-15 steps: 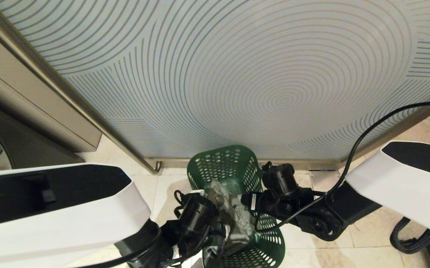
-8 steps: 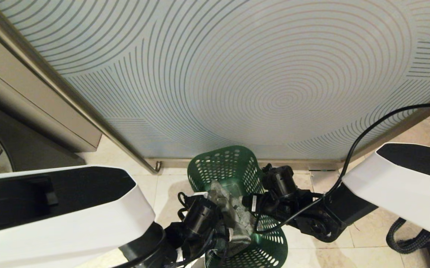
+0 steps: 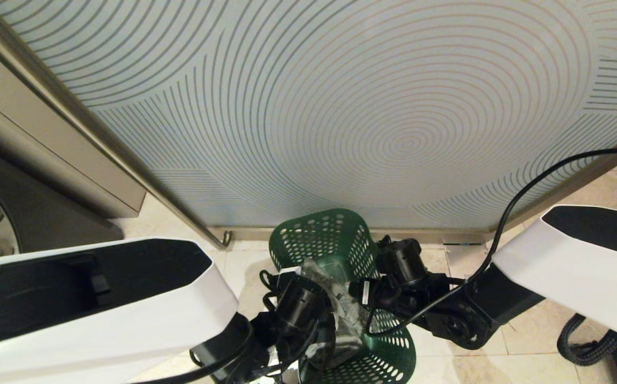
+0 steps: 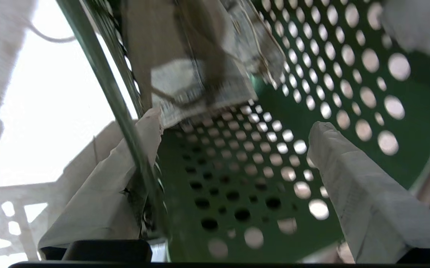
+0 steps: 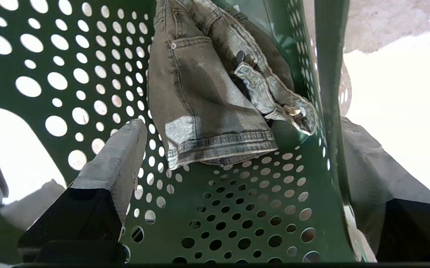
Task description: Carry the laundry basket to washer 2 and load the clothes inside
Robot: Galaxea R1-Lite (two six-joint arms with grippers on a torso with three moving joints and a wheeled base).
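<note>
Head view: both grippers straddle opposite side walls of the laundry basket; left gripper and right gripper jaws spread, unclenched; the clothes lie between.

Warm, dim indoor light; floor blown out white through the basket holes; left wrist view motion-blurred.

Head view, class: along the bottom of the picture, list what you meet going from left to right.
Left arm's white cover → left gripper → denim garment in the green laundry basket → right gripper → right arm's white cover.
</note>
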